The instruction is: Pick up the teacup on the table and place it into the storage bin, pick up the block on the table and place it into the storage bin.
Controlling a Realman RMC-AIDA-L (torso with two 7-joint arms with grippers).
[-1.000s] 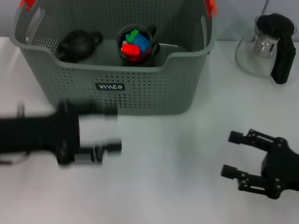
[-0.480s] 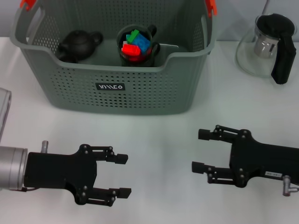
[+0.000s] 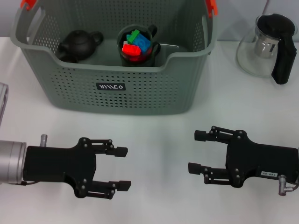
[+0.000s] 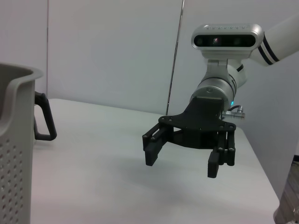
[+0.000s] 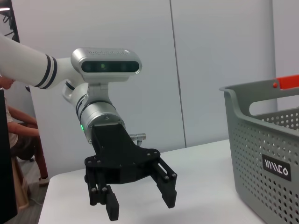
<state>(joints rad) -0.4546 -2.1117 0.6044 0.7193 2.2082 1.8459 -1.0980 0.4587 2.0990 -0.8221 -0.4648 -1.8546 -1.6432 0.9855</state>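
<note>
Beyond both empty, open pincers — left gripper [image 3: 122, 168], right gripper [image 3: 197, 151] — the storage bin [image 3: 140, 95] already holds teacup [image 3: 137, 45] and blocks [image 3: 135, 43]; retreat clear.

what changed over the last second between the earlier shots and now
The left end effector, blurred just below the grey perforated storage bin a second ago, pulled back toward the near table edge. The right end effector moved inward from the right. Both are open and empty. The dark cup of coloured blocks, black teapot and glass kettle stayed put.
</note>
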